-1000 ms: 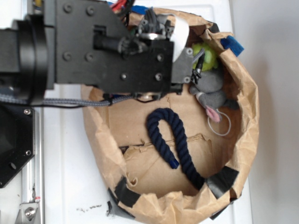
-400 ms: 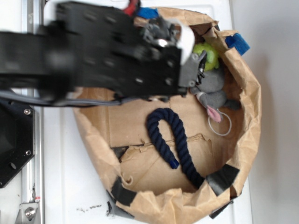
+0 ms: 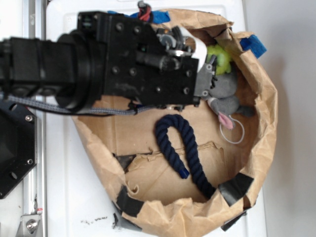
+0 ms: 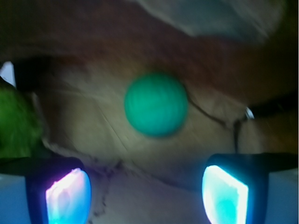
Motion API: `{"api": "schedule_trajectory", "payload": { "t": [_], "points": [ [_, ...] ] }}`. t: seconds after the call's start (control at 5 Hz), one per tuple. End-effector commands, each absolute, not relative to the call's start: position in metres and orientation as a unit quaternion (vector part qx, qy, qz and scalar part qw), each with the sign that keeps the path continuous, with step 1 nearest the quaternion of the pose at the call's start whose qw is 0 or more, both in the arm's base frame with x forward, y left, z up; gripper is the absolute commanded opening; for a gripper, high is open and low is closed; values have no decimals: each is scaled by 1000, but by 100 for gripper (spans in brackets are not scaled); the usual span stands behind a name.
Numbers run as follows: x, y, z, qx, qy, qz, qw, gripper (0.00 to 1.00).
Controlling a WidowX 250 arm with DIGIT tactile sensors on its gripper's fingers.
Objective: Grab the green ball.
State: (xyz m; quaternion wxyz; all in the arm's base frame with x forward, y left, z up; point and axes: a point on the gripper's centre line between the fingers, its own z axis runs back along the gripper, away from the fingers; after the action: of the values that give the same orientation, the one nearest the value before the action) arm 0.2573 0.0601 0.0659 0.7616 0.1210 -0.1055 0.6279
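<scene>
The green ball (image 4: 156, 103) shows only in the wrist view, a smooth-looking teal-green sphere, blurred, lying on the brown paper floor. It sits ahead of my gripper (image 4: 147, 196), centred between the two fingers, with a gap to the tips. The fingertips (image 4: 67, 196) stand wide apart with only paper between them, so the gripper is open. In the exterior view the gripper (image 3: 205, 69) is at the upper part of the paper bag (image 3: 264, 128), beside a fuzzy lime-green toy (image 3: 220, 58). There the black arm hides the ball.
The grey plush toy (image 3: 226, 96) with a pink ear and white string lies at the right inside the bag. A dark blue rope (image 3: 180, 143) curves across the middle. Crumpled bag walls with black tape patches (image 3: 234, 190) surround everything; blue tape (image 3: 253, 45) sits on the upper rim.
The arm has swung and rolled, its wrist now further right over the bag's top. The bag's left wall has shifted left. Plush toy and rope have stayed put.
</scene>
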Motion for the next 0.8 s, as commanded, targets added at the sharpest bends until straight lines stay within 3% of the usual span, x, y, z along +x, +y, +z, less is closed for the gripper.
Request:
{"api": "schedule_trajectory", "payload": {
  "t": [0.0,0.2,0.6],
  "points": [
    [250,77,82,103,-152,644,742,100],
    [244,79,80,108,-160,646,739,100],
    [254,96,71,103,-211,678,697,100]
  ]
}}
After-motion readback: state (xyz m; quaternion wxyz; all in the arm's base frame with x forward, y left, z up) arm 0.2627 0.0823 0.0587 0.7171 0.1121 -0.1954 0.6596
